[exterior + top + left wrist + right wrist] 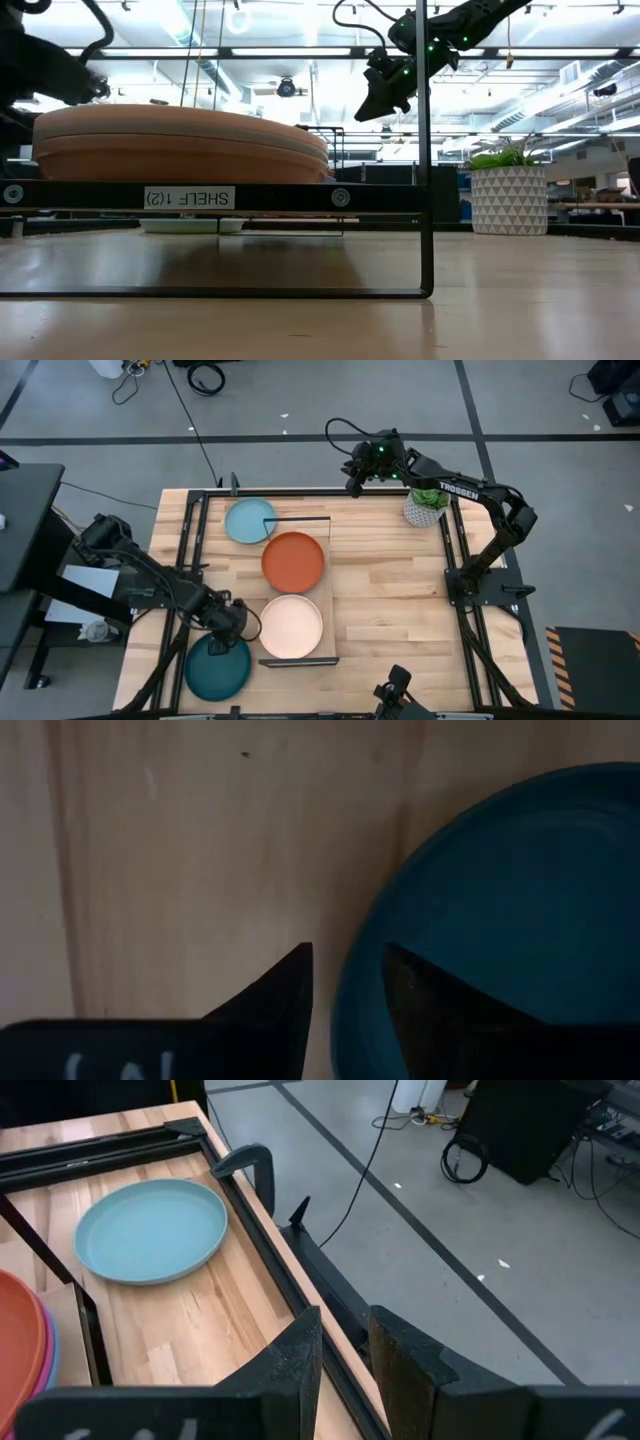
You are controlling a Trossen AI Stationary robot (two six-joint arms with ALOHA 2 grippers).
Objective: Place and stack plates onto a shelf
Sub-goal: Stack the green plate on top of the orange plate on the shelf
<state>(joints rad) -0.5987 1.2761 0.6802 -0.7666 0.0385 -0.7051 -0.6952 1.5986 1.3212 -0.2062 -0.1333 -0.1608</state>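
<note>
Plates visible from above: 4 tops. Dark teal plate (217,666) on the bare table at the near left corner, off the shelf. Light blue plate (249,520) on the table at the far left, just beside the shelf's far end. Orange plate (293,560) and peach plate (291,625) sit on the shelf (327,595), both topping stacks.

Stack depth: the low view shows the near stack edge-on, at least two rims under the peach top; exact count can't be read. The right wrist view shows blue and magenta rims under the orange one.

Arms: 2. Left gripper (232,628) is low at the teal plate's far rim; its wrist view shows the fingers (285,995) straddling that rim, one outside on the wood, one over the plate, jaws apart, no clamp visible. Right gripper (378,100) hangs high over the table's far edge, jaws parted with a narrow gap, holding nothing.

Only the low view shows the shelf's label; the potted plant (426,506) stands at the far right.
</note>
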